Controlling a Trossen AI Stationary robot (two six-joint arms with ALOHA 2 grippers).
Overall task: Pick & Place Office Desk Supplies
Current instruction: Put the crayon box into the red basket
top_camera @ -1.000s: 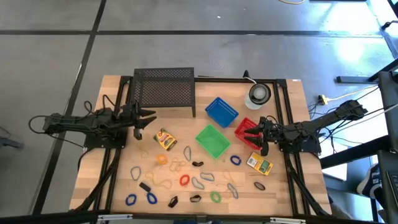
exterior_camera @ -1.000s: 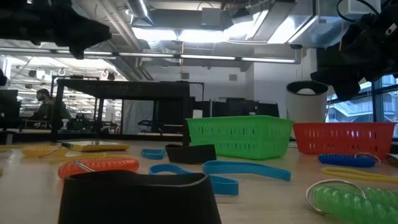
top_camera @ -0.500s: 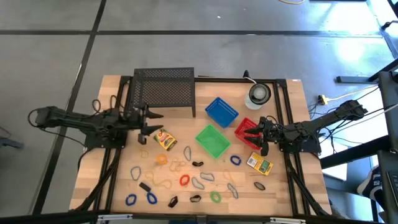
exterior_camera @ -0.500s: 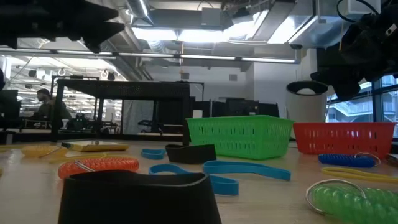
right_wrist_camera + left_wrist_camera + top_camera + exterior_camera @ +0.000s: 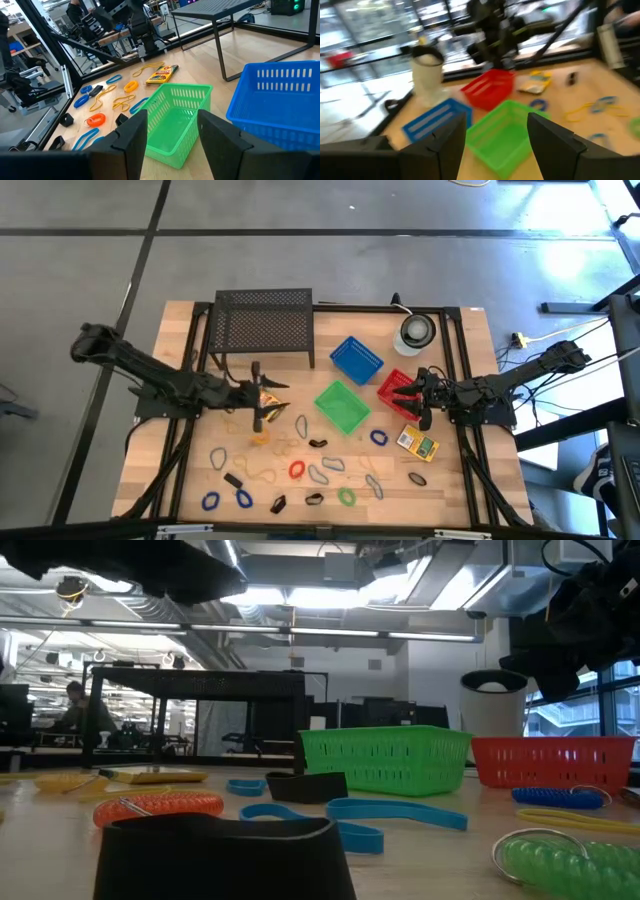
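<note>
The office desk supplies lie loose on the wooden table: coloured loops [image 5: 298, 470], black clips [image 5: 233, 480], and a yellow packet [image 5: 418, 444] near the right edge. A second yellow packet [image 5: 266, 405] lies at centre left. My left gripper [image 5: 268, 395] hovers open above it, pointing toward the green basket [image 5: 502, 135], which shows between its fingers [image 5: 450, 145]. My right gripper [image 5: 412, 395] stands open over the red basket [image 5: 398, 390], nothing between its fingers [image 5: 132, 135].
A blue basket [image 5: 356, 358] sits behind the green one [image 5: 342, 406]. A black mesh rack [image 5: 265, 325] stands at the far left and a round white and grey object [image 5: 417, 330] at the far right. The near half of the table holds the scattered loops and clips.
My left gripper has swung out from the table's left side toward the right, staying at about the same height, and now hangs over the yellow packet beside the green basket. The right arm has kept still.
</note>
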